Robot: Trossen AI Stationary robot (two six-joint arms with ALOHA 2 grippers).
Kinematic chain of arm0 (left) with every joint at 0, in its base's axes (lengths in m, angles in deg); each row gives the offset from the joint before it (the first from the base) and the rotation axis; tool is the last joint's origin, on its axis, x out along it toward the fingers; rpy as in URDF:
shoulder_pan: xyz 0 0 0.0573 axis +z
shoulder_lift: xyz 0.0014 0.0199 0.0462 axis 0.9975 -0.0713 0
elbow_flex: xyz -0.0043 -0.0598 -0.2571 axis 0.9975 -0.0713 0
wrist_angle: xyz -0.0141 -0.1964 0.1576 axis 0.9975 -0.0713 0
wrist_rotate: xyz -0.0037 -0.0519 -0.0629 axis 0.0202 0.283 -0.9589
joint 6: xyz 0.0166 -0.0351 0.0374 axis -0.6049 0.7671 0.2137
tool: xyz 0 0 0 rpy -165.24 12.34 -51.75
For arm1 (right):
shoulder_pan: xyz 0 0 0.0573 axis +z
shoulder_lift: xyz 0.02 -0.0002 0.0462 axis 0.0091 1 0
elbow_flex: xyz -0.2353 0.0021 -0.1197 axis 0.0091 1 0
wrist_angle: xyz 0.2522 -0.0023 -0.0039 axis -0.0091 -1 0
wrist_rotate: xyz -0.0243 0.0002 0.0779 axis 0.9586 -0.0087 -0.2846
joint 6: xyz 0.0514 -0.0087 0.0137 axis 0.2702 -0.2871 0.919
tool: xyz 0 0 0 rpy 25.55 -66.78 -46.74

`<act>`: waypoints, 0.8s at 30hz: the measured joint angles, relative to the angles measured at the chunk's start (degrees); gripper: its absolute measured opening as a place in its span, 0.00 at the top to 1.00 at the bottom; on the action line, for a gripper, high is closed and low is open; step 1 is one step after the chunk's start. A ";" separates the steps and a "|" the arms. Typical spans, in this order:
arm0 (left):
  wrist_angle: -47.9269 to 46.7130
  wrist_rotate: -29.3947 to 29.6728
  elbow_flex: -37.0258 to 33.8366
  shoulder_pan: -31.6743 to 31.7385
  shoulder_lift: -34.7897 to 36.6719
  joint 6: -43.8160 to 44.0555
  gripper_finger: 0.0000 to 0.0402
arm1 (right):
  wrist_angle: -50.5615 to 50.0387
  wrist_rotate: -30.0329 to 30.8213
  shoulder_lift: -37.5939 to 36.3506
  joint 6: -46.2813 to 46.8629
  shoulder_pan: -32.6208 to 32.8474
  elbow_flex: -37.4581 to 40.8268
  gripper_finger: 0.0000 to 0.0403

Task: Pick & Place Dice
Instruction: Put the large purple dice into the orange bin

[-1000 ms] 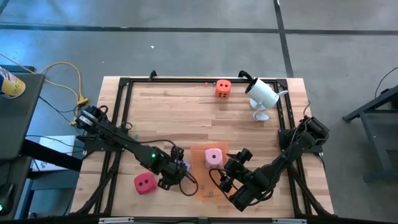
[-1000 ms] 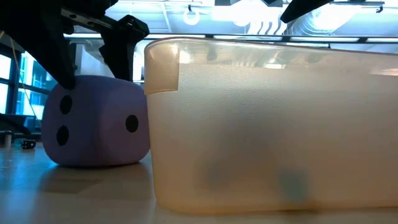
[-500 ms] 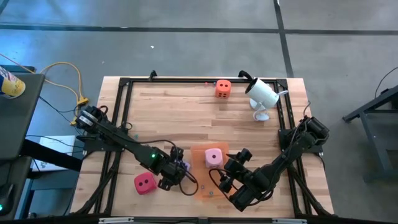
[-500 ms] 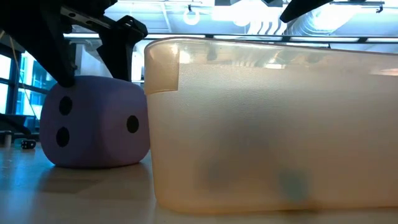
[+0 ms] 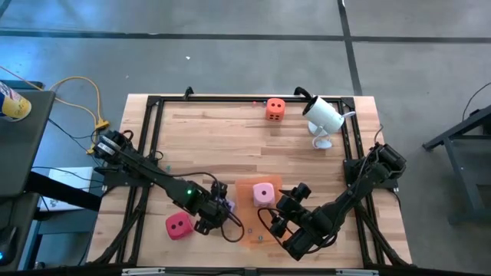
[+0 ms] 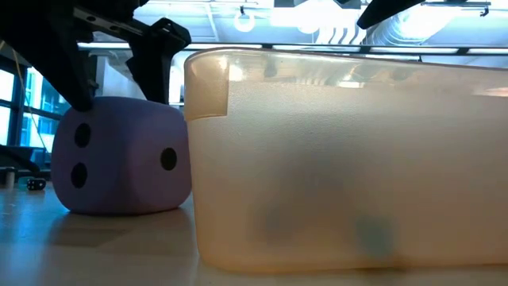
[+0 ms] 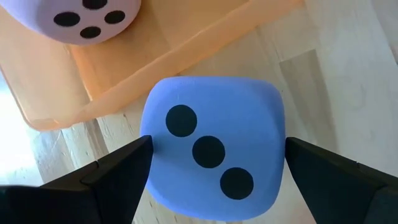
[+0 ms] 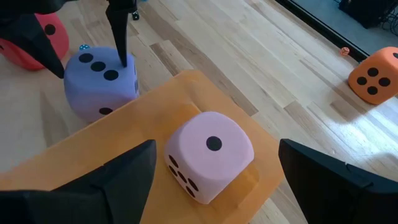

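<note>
the left gripper [image 7: 211,162] has its fingers apart astride the purple die [image 7: 214,152], which sits on the worktop against the orange bin [image 7: 124,62] (pink die [image 8: 208,155] already there); close squarely, then lift clear.

Pink die [image 5: 263,193] in bin — purple die [image 7: 211,155] beside.

Orange bin wall abuts the purple die [image 7: 211,152], blocking that side; bare table [image 5: 222,134] beyond the bin is unobstructed.
</note>
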 joint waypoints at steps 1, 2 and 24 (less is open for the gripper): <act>0.04 -0.08 0.00 0.00 0.00 -0.33 0.12 | 0.00 0.00 0.00 0.00 0.00 0.00 0.19; 0.01 -0.12 0.00 0.00 0.00 -0.37 0.12 | 0.00 0.00 0.00 0.00 0.00 0.00 0.19; 0.67 -2.28 0.02 0.96 0.00 -4.04 0.12 | 0.29 -0.04 0.00 -1.42 -0.59 0.00 0.19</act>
